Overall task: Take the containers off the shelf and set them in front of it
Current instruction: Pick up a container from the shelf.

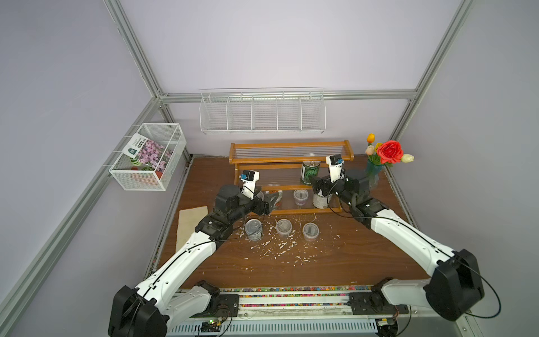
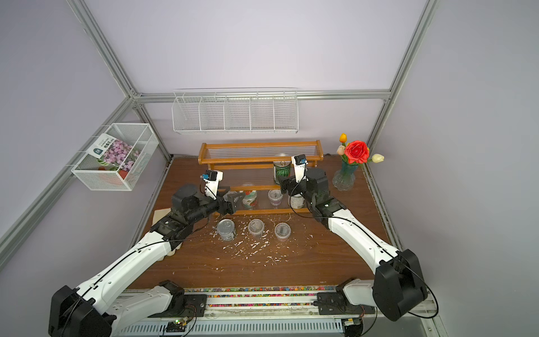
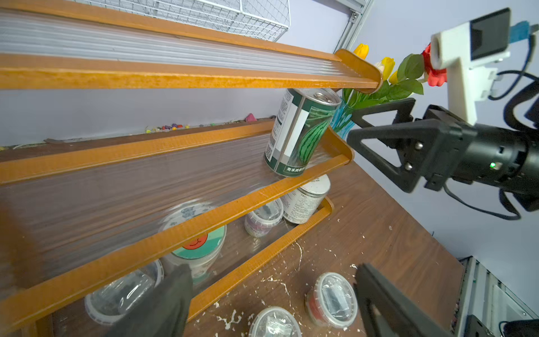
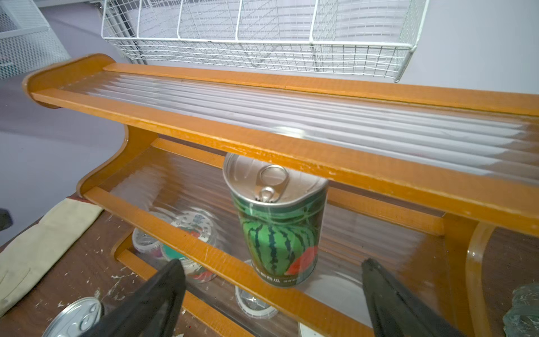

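Three of eight are done: pull-tab tin (image 1: 253,229) and two clear cups (image 1: 284,227) (image 1: 310,231) stand on the bench (image 1: 335,262) just in front of the shelf (image 1: 280,160). Five are still on it. The watermelon tin (image 1: 310,172) is on the middle tier toward the right end. On the bottom tier sit a clear cup (image 3: 122,291), tomato-lidded tub (image 2: 250,199), another clear cup (image 1: 300,197) and white-label tin (image 3: 306,201).

Right end effector (image 4: 271,262) is spread wide and empty, lined up on the watermelon tin but not touching it. Left end effector (image 2: 236,201) is also wide and empty, at the bottom tier by the tub and the leftmost cup.

Risks:
- The watermelon tin's top sits tucked under the top tier's front rail. A straight lift would likely hit it, and dragging it forward could catch the middle rail lip and tip the tin.
- On the left, the tub and cup sit close together under the middle rail. A wide finger could shove the neighbour or strike the rail.
- The right arm is near the flower vase (image 2: 345,178), so a swing back could knock it.
- Set-downs could bump the cups already standing in front.
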`<state>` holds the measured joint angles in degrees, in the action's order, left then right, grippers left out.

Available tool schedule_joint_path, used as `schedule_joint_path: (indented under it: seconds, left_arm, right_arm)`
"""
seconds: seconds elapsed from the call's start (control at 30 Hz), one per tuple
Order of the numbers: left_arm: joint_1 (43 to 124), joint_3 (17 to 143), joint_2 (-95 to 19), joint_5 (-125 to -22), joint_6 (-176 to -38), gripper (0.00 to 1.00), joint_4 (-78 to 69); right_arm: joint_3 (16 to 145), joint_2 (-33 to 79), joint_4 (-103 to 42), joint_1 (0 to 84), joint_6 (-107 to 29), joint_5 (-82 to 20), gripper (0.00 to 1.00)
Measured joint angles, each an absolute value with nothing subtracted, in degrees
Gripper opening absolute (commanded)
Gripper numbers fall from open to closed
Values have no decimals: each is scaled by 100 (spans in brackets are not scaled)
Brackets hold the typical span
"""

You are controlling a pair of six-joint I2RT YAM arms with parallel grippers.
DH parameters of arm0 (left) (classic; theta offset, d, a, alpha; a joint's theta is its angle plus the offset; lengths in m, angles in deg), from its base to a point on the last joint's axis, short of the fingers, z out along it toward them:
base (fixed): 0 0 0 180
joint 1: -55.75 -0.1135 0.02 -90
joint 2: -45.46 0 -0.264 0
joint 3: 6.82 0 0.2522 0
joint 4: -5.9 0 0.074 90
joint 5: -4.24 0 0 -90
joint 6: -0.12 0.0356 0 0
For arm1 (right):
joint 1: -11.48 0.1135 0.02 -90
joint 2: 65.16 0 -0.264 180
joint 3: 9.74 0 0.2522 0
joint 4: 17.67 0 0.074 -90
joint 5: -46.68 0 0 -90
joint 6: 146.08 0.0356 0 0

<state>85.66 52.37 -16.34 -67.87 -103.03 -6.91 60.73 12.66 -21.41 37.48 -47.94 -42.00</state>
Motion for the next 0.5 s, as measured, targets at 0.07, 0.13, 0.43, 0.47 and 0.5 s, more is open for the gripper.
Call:
schedule_joint_path:
  seconds: [0.07,0.13,0.43,0.47,0.5]
  left_arm:
    - [8564,5206,-1616,-6737,-10334,90,-689]
    - [8564,5178,-1605,-6689,-10379,91,-682]
    - [8564,5158,-1601,-6551,-10524,90,-662]
    - [8564,5156,-1601,-6534,-10530,90,-654]
    - [8564,5154,-1601,-6527,-10535,91,-647]
  right_arm:
    - [6204,1472,-2060,3765,-4796,-4244,97]
    - [6348,1664,-2001,3779,-4796,-4274,97]
    - [6831,2276,-1807,3809,-4794,-4606,97]
    - [6866,2335,-1807,3809,-4794,-4628,96]
    - [6886,2396,-1802,3809,-4794,-4639,95]
